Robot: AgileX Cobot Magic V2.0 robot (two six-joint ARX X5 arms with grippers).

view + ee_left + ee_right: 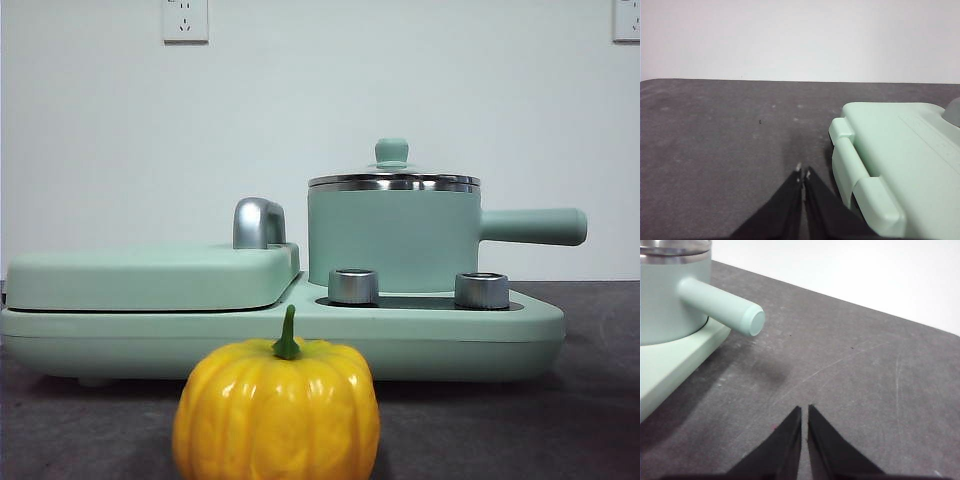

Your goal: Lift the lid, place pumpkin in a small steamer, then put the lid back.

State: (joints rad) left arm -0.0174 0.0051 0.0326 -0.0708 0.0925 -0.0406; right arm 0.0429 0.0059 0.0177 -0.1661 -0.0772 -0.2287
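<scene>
The yellow-orange pumpkin (277,408) with a green stem stands on the dark table at the near front. Behind it, the mint-green small steamer (392,238) sits on the cooker base, its long handle (530,226) pointing right. The lid (392,178) rests on the pot, its mint knob on top. My left gripper (803,172) is shut and empty over bare table beside the cooker's left end. My right gripper (804,410) is shut and empty over the table, off the steamer's handle (722,307). Neither gripper shows in the front view.
A wide flat mint-green cover (150,275) with a chrome handle (258,222) lies on the cooker base (520,330) left of the pot. Two steel dials (353,285) sit in front of the pot. The cooker's left end (890,165) is close to my left gripper.
</scene>
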